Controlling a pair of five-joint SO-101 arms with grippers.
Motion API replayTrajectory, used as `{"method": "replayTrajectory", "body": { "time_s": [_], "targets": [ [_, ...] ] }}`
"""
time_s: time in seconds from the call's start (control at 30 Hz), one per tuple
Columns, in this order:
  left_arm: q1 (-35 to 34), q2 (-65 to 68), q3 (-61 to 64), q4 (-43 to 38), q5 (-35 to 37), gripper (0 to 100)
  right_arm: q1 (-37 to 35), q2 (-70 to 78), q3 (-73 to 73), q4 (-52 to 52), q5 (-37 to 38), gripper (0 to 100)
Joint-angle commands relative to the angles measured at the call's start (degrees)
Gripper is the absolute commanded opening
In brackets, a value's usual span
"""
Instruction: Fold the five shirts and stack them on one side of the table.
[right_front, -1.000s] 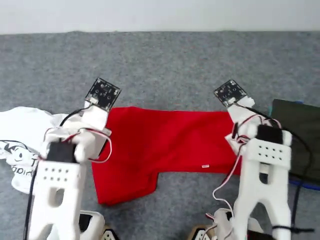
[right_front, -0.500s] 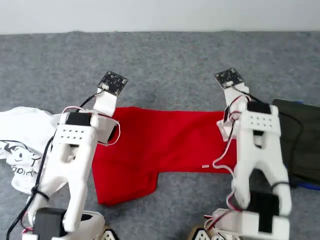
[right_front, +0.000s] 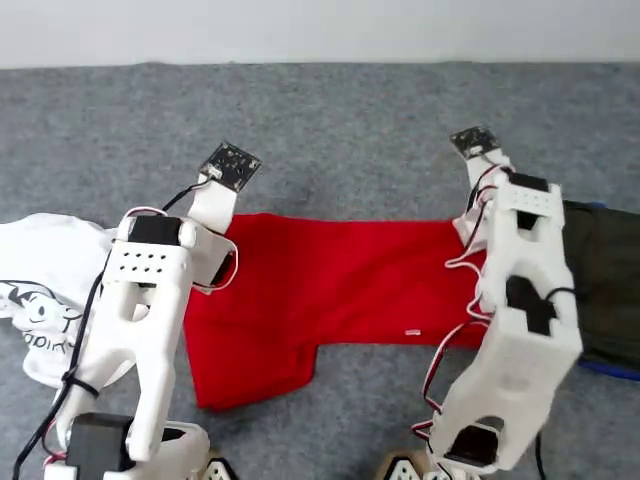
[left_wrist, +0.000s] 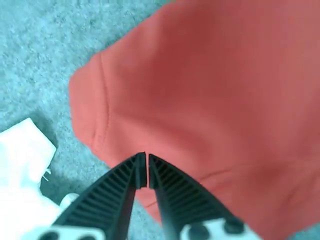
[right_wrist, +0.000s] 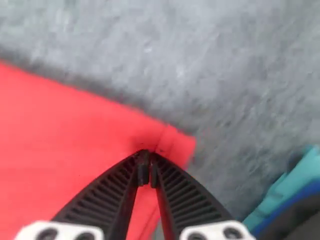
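Overhead and wrist views of two arms at a red shirt (right_front: 340, 280) spread flat across the middle of the grey counter (right_front: 340, 130). The shirt's long axis runs side to side. A broader flap extends toward the arm bases on its left part, and a small white tag (right_front: 410, 332) sits at its near edge. The left arm (right_front: 140, 310) stands over the shirt's far left corner and the right arm (right_front: 520, 300) over its far right corner.

Left tool (left_wrist: 142, 167): jaws closed to a thin slit, tips hovering over red cloth just inside the rounded corner. No fold is caught between them.

Right tool (right_wrist: 146, 165): jaws closed, tips meeting at the cloth beside the hemmed corner, pinching nothing yet.

Surroundings: a crumpled white shirt (right_front: 40, 280) with dark print lies on the left. In the left wrist view, grey counter shows between one of its white corners and the red corner. A dark shirt (right_front: 605, 280) lies at the right edge, on top of a blue cloth (right_front: 612, 369) whose rim shows on its near side. The right arm covers the line where dark and red meet, so contact there cannot be judged.

Open room: grey counter surface runs from the red shirt's far edge to the white wall (right_front: 320, 30). A grey strip also shows between the arm bases, below the shirt's near edge.
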Motion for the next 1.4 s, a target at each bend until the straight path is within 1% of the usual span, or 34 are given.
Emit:
{"method": "replayTrajectory", "body": {
  "time_s": [0.0,0.1,0.3,0.4,0.57,0.7,0.77,0.9,1.07,1.2,1.37],
  "targets": [
    [-0.53,-0.35,-2.77,0.7,-0.88,2,-0.22,1.19,-10.37,-0.75,0.7,1.5],
    [-0.53,-0.35,-3.3,0.7,-0.88,2,-1.27,1.1,-13.54,1.98,0.62,1.5],
    [-0.53,-0.35,-5.58,0.79,-0.88,2,-2.15,-1.54,-16.35,17.1,0.26,1.5],
    [-0.53,-0.35,-6.64,0.79,-0.88,2,-1.71,-3.38,-16.35,22.55,-3.25,1.5],
    [-0.53,0.09,-7.16,0.79,-0.88,2,0.22,-4.09,-16.35,27.74,-8.26,2.0],
    [-0.53,0.09,-6.99,0.79,-0.88,2,1.1,-4.26,-16.35,28.26,-12.75,10.5],
    [-0.53,0.09,-6.99,0.79,-0.88,2,1.1,-4.44,-16.35,27.91,-13.1,13.5],
    [-0.53,0.09,-6.99,1.05,-0.88,2,1.45,-3.91,-16.44,25.89,-13.1,13.7],
    [-0.53,0.09,-7.16,3.25,-0.97,2,2.59,-3.82,-16.18,21.67,-13.1,13.9],
    [-0.53,0.09,-7.16,3.52,-0.97,2,0.75,-1.71,-16.35,19.12,-13.1,13.6],
    [-0.53,-0.09,-7.25,3.52,-0.97,2,-0.66,1.45,-16.35,18.95,-13.19,13.6]
  ]
}}
